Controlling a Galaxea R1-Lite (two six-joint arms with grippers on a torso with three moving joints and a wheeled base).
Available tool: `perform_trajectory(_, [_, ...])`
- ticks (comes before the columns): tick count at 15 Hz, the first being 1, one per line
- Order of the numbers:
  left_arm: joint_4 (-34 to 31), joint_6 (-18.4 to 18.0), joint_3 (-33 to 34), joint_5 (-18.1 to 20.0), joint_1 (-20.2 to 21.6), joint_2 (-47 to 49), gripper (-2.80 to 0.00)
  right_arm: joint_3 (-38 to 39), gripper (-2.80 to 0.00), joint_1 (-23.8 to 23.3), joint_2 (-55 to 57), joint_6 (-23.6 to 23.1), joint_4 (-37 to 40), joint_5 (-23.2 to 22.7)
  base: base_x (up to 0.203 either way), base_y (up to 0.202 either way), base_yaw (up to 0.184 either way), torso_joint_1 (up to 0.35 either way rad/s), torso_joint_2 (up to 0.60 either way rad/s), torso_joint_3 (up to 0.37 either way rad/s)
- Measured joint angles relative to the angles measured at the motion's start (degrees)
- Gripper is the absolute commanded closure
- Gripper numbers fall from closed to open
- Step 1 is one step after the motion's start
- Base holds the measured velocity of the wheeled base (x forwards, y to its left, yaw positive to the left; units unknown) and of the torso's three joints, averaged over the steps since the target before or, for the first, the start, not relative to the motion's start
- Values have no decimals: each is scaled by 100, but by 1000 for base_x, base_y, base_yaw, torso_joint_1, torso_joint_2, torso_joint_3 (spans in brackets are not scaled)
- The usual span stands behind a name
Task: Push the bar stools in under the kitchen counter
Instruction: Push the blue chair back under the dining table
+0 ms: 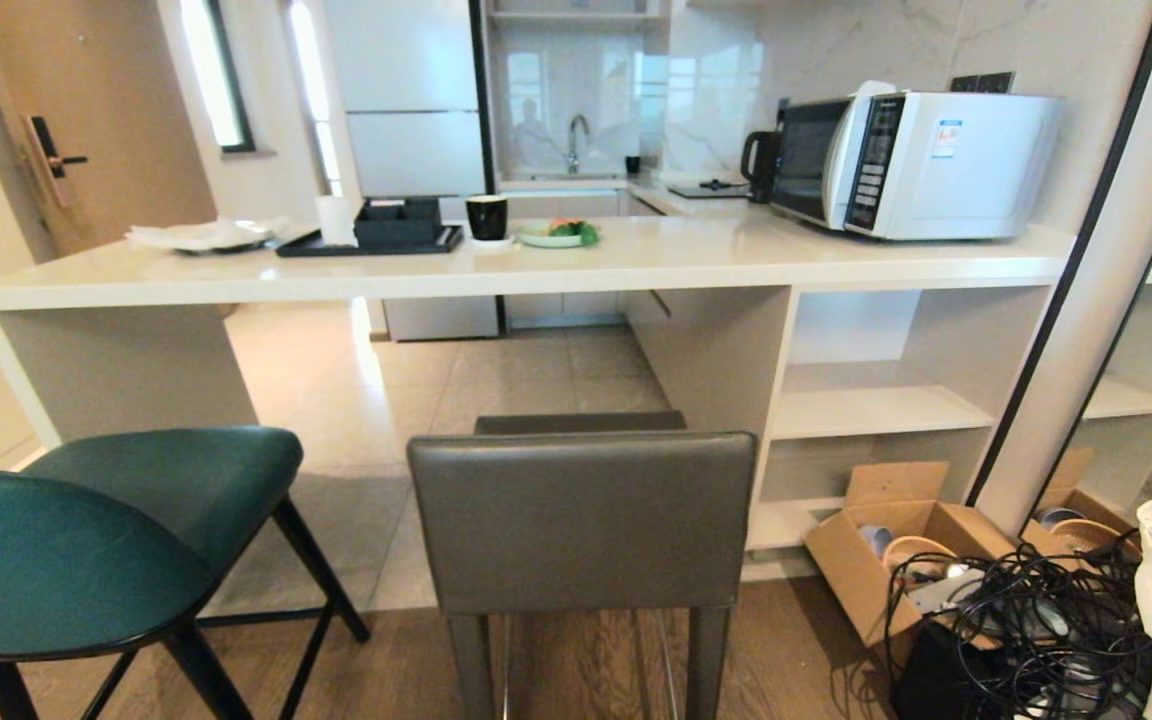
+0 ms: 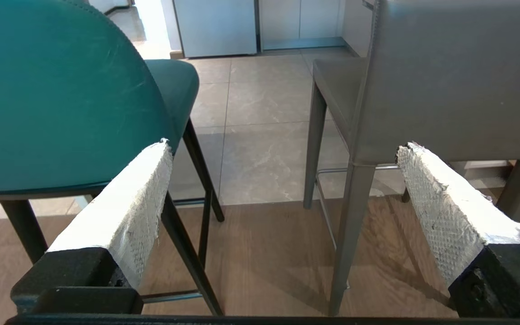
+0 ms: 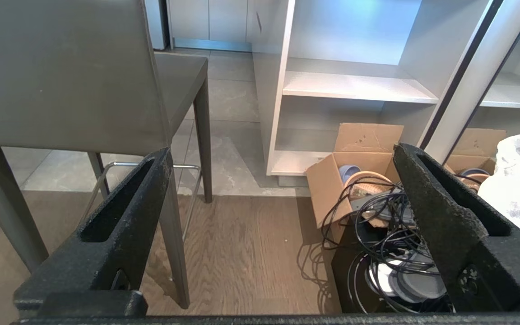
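My left gripper [image 2: 282,153]: jaws spread wide, empty, low behind both stools.
My right gripper [image 3: 282,155]: jaws wide apart, empty, behind the grey stool.
Teal stool [image 1: 86,540]: lower left of the head view, out from the counter.
Grey stool [image 1: 581,520]: bottom centre, back toward me, seat short of the counter.
Counter [image 1: 636,258]: across the middle, beyond both stools.

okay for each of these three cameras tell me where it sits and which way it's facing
Head view: high on the robot, looking forward and down at the kitchen counter; no arm shows.
Left wrist view: behind the open left gripper, facing the gap between the teal stool and the grey stool.
Right wrist view: behind the open right gripper, facing the white shelves and cardboard box.
All three share the grey stool.
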State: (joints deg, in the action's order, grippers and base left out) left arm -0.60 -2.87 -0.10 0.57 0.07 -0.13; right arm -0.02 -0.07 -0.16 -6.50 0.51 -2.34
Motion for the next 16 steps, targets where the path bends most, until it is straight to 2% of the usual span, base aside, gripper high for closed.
perform_trajectory(11, [0, 34, 0, -9, 0, 0, -280, 2, 0, 0, 0, 6, 17, 41, 0, 0, 0, 0, 0, 0])
perform_trajectory(16, [-2, -117, 0, 33, 0, 2, -280, 2, 0, 7, 0, 133, 16, 50, 0, 0, 0, 0, 0, 0])
